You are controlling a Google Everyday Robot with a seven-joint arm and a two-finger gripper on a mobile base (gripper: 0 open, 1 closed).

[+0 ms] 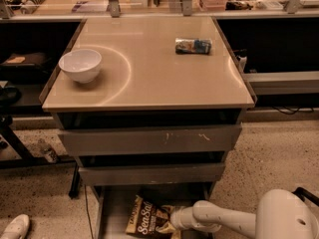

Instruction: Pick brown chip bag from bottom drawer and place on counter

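Note:
The brown chip bag [148, 219] lies flat in the open bottom drawer [112, 214], white script facing up, at the bottom of the view. My gripper [175, 220] reaches in from the lower right on a white arm and sits at the bag's right edge, touching it. The counter [159, 83] is the glossy beige top of the grey drawer unit, well above the bag.
A white bowl [79, 64] stands on the counter's left side. A small blue-and-white packet [193, 46] lies at its back right. Two taller grey drawer fronts [149, 140] overhang the bottom drawer. A white shoe [15, 227] is on the floor at the lower left.

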